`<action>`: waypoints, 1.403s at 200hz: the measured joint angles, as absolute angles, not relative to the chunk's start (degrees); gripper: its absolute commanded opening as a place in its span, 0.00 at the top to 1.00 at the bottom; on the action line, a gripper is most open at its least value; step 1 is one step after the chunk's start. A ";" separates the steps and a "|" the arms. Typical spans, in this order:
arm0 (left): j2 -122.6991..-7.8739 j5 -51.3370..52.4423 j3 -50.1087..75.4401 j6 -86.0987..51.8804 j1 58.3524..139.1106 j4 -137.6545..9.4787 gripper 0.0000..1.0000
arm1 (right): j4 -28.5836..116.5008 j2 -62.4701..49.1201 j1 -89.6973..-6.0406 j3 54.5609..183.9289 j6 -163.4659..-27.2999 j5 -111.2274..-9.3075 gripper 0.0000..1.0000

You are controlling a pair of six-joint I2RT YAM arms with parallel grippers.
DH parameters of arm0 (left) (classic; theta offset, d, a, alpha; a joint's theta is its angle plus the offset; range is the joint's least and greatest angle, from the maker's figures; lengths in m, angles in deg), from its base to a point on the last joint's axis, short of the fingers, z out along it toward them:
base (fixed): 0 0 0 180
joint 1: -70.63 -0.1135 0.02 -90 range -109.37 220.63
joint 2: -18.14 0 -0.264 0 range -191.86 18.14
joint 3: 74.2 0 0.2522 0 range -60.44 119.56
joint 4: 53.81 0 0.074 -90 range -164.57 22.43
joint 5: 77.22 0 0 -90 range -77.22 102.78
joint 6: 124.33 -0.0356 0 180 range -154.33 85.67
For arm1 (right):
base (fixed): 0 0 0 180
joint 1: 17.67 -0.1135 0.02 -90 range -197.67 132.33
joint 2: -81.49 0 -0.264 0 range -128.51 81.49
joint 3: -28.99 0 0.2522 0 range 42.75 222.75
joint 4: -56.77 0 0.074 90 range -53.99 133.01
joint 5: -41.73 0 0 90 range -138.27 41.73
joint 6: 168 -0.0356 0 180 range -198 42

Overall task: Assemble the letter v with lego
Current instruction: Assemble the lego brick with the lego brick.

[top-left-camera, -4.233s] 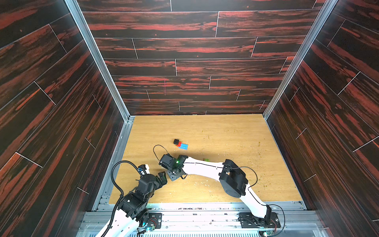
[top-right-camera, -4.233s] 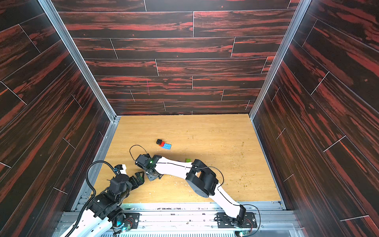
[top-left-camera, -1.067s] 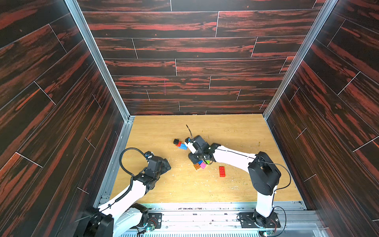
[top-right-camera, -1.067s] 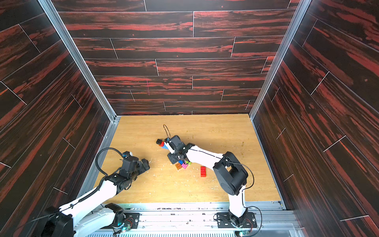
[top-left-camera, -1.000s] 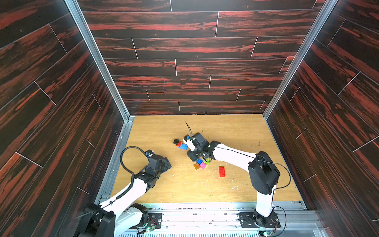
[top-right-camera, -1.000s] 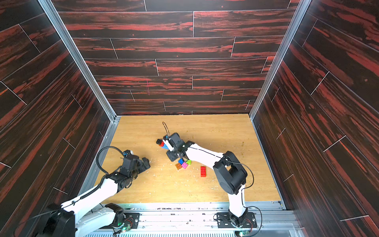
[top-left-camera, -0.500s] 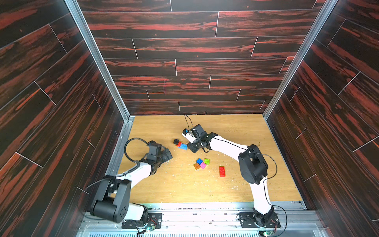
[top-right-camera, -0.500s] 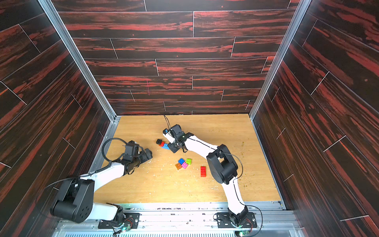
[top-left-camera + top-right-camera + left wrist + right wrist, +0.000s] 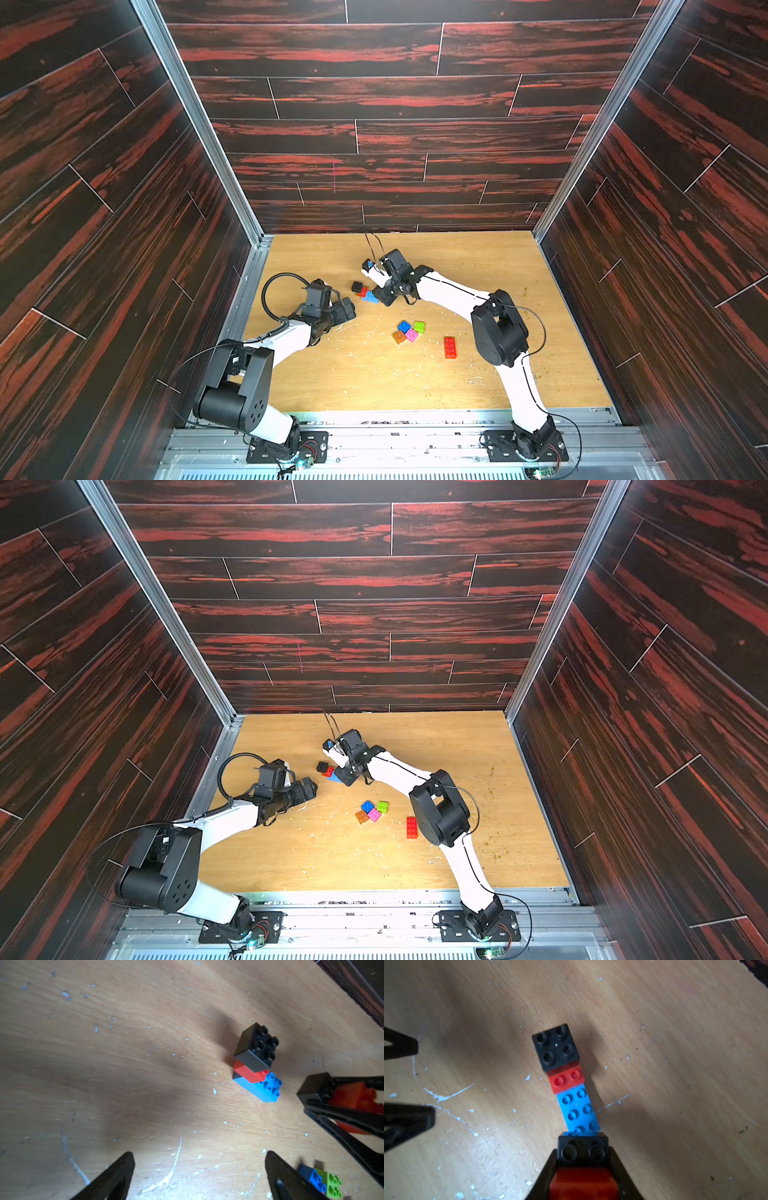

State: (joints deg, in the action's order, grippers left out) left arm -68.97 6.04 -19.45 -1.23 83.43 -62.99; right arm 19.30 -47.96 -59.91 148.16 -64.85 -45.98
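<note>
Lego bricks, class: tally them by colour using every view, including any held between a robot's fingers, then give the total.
Black bricks: 2
Red bricks: 3
Light-blue brick: 1
Blue brick: 1
Green brick: 1
Orange brick: 1
Pink brick: 1
Total: 10

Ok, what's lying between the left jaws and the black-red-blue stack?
Nothing but bare table with white flecks, from the open left jaws up to the stack. The left wrist view shows it plainly.
</note>
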 measured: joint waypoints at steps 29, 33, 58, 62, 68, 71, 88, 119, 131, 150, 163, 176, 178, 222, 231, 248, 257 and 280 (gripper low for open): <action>-68.92 3.46 -19.99 -2.01 83.43 -62.62 0.00 | 19.30 -49.47 -59.91 148.62 -63.80 -46.22 0.76; -68.88 3.11 -20.19 -2.10 83.43 -62.44 0.00 | 19.33 -49.66 -59.91 148.62 -63.71 -46.22 0.76; -68.01 1.25 -22.31 -2.49 83.43 -60.94 0.00 | 19.04 -49.88 -59.91 148.60 -62.95 -46.42 0.76; -67.79 1.12 -22.68 -2.52 83.43 -60.81 0.00 | 19.04 -49.88 -59.91 148.60 -62.86 -46.53 0.76; -67.37 0.90 -23.27 -2.56 83.43 -60.65 0.00 | 19.06 -49.88 -59.88 148.60 -62.73 -46.66 0.76; -67.15 0.75 -23.56 -2.60 83.43 -60.59 0.00 | 19.06 -49.88 -59.88 148.60 -62.71 -46.73 0.76; -65.93 0.29 -24.58 -2.65 83.43 -60.13 0.00 | 19.06 -49.88 -59.86 148.53 -62.45 -47.06 0.76; -64.23 -1.33 -25.19 -2.76 83.43 -58.53 0.00 | 19.06 -49.88 -59.77 148.53 -62.23 -47.27 0.76; -63.70 -1.98 -25.61 -2.80 83.43 -57.81 0.00 | 19.06 -49.88 -59.75 148.53 -62.03 -47.27 0.76; -62.89 -2.68 -26.35 -2.78 83.43 -57.48 0.00 | 19.04 -49.88 -59.75 148.53 -61.81 -47.30 0.76; -62.21 -2.88 -27.14 -2.67 83.43 -57.37 0.00 | 19.04 -49.88 -59.75 148.53 -61.77 -47.41 0.76; -61.30 -2.94 -28.01 -2.56 83.43 -57.29 0.00 | 19.04 -49.90 -59.75 148.53 -61.66 -47.54 0.76; -61.14 -2.97 -28.15 -2.54 83.43 -57.26 0.00 | 19.06 -49.90 -59.75 148.53 -61.66 -47.56 0.76; -58.61 -3.18 -29.59 -2.34 83.43 -57.24 0.00 | 19.00 -51.08 -59.75 148.53 -60.81 -47.49 0.76; -58.48 -3.27 -29.59 -2.32 83.43 -57.22 0.00 | 19.30 -51.48 -59.75 148.53 -60.37 -47.36 0.76; -58.30 -3.36 -29.61 -2.17 83.43 -57.24 0.00 | 19.78 -51.67 -59.73 148.66 -59.91 -47.10 0.76; -58.30 -3.36 -29.61 -2.10 83.43 -57.24 0.00 | 19.87 -51.70 -59.69 148.66 -59.67 -47.01 0.76; -58.30 -3.38 -29.63 -1.90 83.43 -57.24 0.00 | 19.92 -51.76 -59.56 148.68 -58.91 -46.62 0.75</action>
State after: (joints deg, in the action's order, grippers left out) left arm -58.30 -3.38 -29.63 -1.90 83.43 -57.24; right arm 19.92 -51.76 -59.56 148.68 -58.91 -46.62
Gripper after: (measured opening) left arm 1.000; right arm 0.345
